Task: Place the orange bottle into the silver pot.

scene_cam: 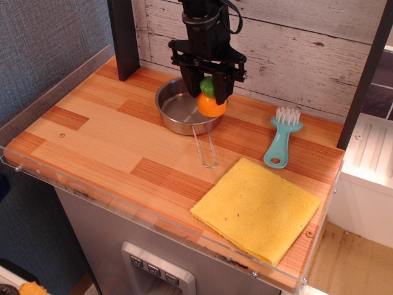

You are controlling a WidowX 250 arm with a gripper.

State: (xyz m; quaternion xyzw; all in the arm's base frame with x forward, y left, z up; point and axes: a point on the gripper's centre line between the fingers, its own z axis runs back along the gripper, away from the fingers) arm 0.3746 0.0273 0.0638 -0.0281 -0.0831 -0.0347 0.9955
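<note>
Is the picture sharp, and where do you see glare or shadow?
In the observation.image view, everything is sharp, with no motion blur on the gripper or the orange bottle it holds. The silver pot shows soft reflections, not harsh glare. The yellow cloth and teal brush are evenly lit, with faint shadows.

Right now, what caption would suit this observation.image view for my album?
Tool holding the orange bottle at the silver pot, brush and yellow cloth nearby.
</note>
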